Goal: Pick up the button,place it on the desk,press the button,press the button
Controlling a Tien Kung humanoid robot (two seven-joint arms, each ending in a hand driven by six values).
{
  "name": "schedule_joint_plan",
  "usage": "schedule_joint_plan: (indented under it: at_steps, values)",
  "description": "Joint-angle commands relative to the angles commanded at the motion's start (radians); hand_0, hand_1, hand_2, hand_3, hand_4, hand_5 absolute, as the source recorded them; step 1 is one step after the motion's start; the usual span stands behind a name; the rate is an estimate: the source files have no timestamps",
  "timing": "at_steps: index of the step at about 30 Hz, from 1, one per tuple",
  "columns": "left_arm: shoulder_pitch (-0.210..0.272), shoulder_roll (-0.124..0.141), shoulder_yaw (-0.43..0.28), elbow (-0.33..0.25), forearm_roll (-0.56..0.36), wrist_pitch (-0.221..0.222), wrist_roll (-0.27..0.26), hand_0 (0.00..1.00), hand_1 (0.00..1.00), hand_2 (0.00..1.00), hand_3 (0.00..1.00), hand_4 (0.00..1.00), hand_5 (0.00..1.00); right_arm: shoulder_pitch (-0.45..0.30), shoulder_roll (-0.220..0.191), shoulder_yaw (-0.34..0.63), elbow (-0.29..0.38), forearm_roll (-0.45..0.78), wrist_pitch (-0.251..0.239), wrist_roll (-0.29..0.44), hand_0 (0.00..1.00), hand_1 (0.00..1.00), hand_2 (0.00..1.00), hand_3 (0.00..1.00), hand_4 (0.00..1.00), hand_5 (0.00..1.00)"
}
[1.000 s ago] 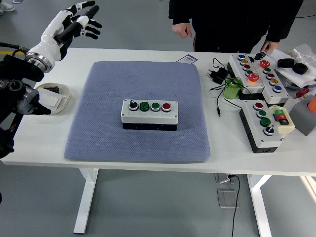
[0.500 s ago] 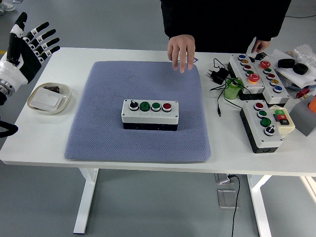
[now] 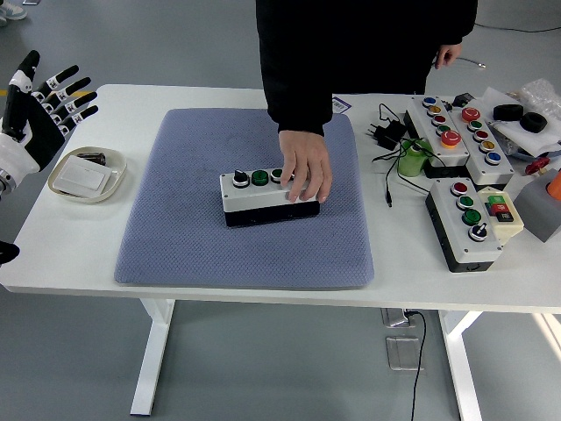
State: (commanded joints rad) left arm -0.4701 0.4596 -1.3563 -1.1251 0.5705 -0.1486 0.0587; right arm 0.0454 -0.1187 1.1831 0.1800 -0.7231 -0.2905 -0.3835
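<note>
At the table's left edge sits one shallow cream oval dish (image 3: 61, 186) holding a flat white rectangular piece (image 3: 81, 179) and a small dark item, too small to identify. Grey-blue quilted mat (image 3: 175, 228), square with rounded corners, covers the centre of the white table (image 3: 421, 281). On it lies the button box (image 3: 254, 200), white top, black base, slightly skewed; three of its round buttons are visible, one black-and-white, two green. A person's hand (image 3: 307, 168) lies over the box's right end, fingers draped down its front. Several more button boxes stand at the right, beside a green cylinder and black cable. Robot's left hand (image 3: 35, 110) is raised beyond the left edge, fingers spread, holding nothing.
</note>
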Motion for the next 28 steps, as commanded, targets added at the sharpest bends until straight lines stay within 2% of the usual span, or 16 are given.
schedule_joint_plan:
  at_steps: [28]
  values:
    - [-0.006,0.01,-0.007,0.005,-0.014,-0.004,0.001,0.858,0.86,0.878,0.896,0.84,0.998,0.007,0.001,0.002,0.0,0.003,0.001,0.002,0.643,0.508,0.548,0.589,0.25,0.36]
